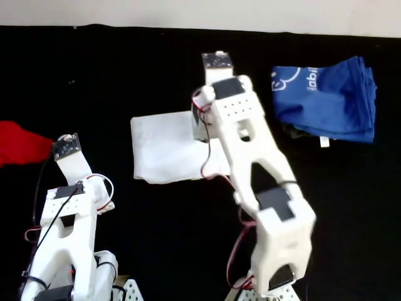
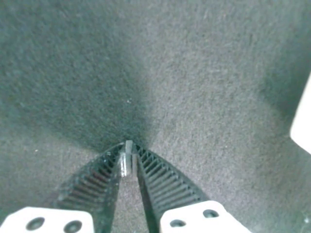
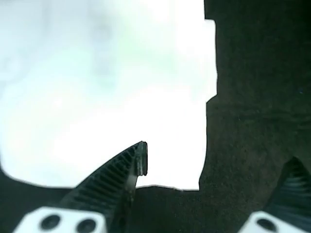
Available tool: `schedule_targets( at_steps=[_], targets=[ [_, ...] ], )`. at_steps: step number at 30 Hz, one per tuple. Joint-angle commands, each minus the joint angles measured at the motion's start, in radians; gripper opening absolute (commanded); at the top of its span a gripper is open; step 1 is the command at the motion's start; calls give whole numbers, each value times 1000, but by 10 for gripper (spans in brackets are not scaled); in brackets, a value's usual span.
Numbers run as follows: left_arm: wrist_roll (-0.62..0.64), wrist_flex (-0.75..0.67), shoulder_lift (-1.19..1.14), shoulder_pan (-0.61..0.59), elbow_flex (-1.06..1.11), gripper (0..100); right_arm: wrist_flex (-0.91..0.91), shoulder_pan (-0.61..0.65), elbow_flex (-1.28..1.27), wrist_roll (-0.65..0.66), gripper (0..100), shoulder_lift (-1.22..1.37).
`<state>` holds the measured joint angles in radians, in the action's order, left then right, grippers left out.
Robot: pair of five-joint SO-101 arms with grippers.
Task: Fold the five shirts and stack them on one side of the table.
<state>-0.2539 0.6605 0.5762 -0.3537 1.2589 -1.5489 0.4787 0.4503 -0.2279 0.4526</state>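
Two are lying unstacked: white shirt mid-table, red shirt far left.
Right gripper is hovering, jaws apart, over the white shirt's edge, likely for a grab; left gripper is idling, pinched together, empty; blue stack is sitting far right.

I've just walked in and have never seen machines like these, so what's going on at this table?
It's shirt folding on a black table. The right end effector hangs open at the edge of a folded white shirt in the middle. The left end effector is shut on nothing, over bare tabletop. A folded blue shirt lies at the far right, and a red shirt sits bunched at the left edge.
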Motion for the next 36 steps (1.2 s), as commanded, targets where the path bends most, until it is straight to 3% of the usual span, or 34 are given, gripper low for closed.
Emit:
schedule_targets(
  at_steps=[1, 13, 15, 20, 31, 36],
  targets=[
    [-2, -23, -1, -5, 4, 9, -35, 7, 205, -12, 404, 136],
    [-2, -23, -1, -5, 4, 9, -53, 8, 486, -12, 388, 545],
    [-2, -25, -1, -5, 4, 9, -76, 8, 486, -6, 310, 578],
    [-2, -25, -1, -5, 4, 9, -91, -22, 487, -3, 0, 591],
    [-2, -25, -1, -5, 4, 9, -216, -153, 731, -2, 6, 490],
    [-2, -25, -2, -5, 4, 9, -217, -211, 727, 216, 6, 346]
  ],
)
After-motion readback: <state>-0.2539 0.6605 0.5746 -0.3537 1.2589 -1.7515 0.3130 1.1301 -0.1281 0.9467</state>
